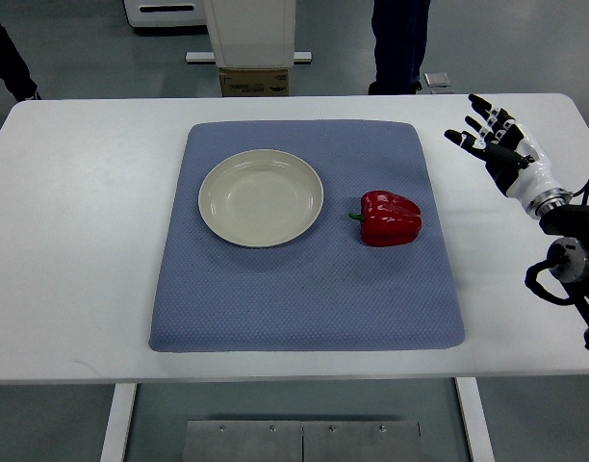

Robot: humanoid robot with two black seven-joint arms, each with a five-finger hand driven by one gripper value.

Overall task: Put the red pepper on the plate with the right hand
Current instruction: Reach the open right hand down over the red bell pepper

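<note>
Blue mat (304, 298), red pepper (390, 218) well left of right hand (497, 144), fingers spread, empty

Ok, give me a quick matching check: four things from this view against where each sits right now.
1. red bell pepper
2. round cream plate
3. blue fabric mat
4. right hand

a. over the table's right side, fingers spread
b. empty, left part of the mat
c. lies directly on the white table
d. on the mat, right of the plate

Pairs: 1-d, 2-b, 3-c, 4-a
</note>
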